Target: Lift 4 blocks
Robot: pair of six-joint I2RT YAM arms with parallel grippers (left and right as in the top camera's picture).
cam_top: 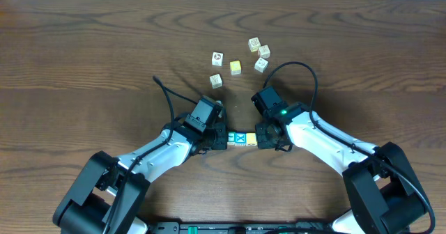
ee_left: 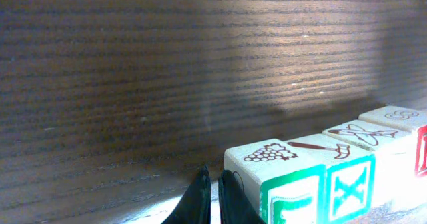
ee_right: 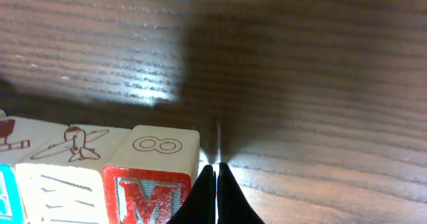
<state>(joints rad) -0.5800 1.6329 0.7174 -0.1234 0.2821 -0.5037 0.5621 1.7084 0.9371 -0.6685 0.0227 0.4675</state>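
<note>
The four blocks sit in a row on the table, squeezed endwise between the left gripper and right gripper, both pressed together; letting go remains.

The overhead camera looks straight down on both arms. Each wrist camera sits low, close behind its closed fingertips, left gripper and right gripper, sharing the row of blocks between them.

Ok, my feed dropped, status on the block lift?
Left gripper shut, at green block end of row. Right gripper shut, at red M block end. Four blocks in line between. Nothing in the way.
</note>
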